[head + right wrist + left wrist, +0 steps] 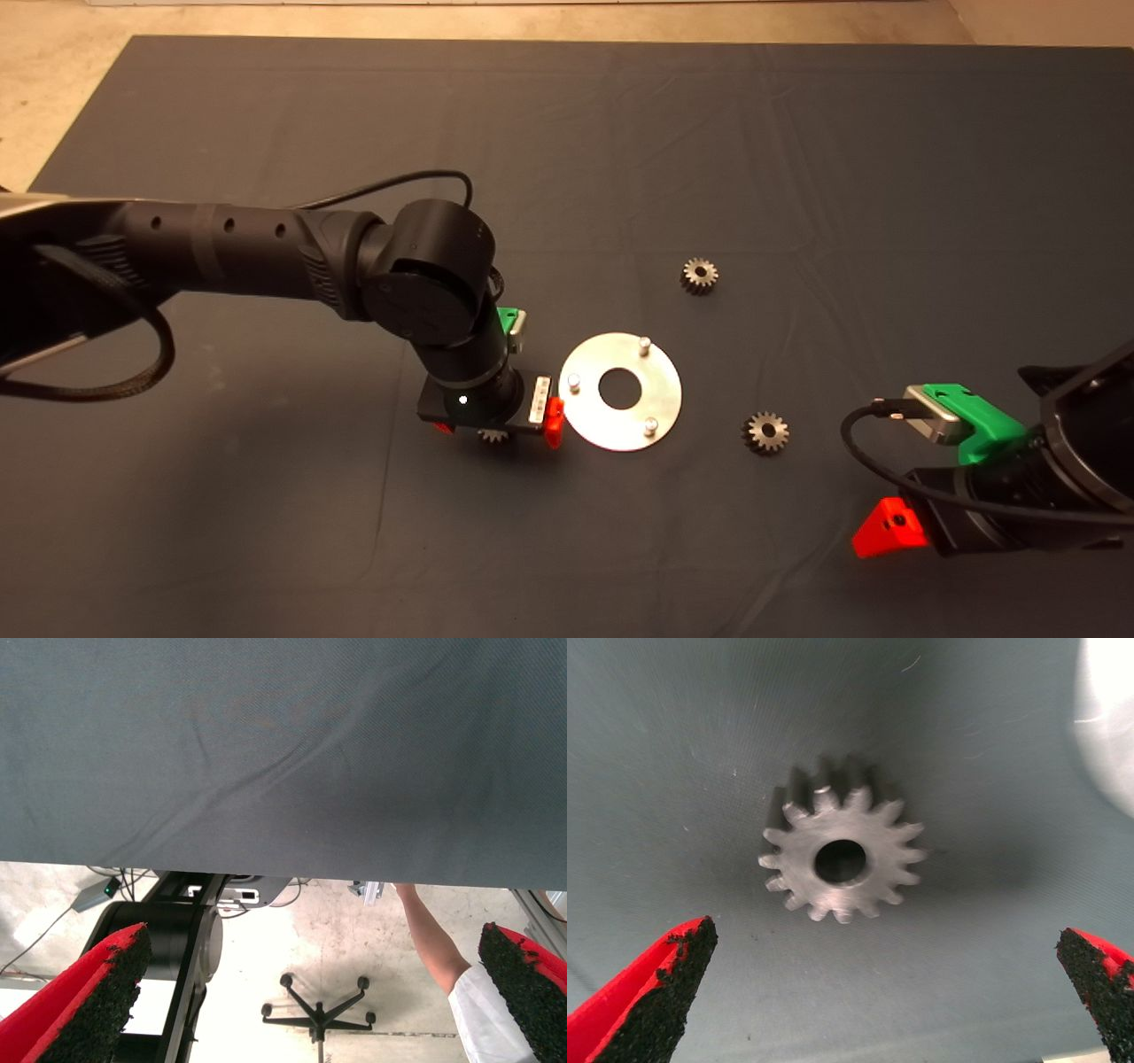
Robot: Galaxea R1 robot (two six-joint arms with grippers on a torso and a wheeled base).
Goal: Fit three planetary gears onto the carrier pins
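Note:
The shiny round disc (660, 372) lies mid-mat with three bare carrier pins (645, 343) standing on it. One planetary gear (493, 436) lies flat just left of the disc, under my left gripper (497, 426). In the left wrist view that gear (842, 861) sits on the mat between and ahead of the open fingers (656, 992), untouched. A second gear (699, 276) lies beyond the disc to the right, a third (765, 433) to its right. My right gripper (890, 530) waits at the lower right, open and empty.
The disc's rim (1109, 718) shows bright beside the gear in the left wrist view. The right wrist view looks past the mat's edge (283, 864) to the floor, a chair base (314, 1008) and a person's arm (434, 943).

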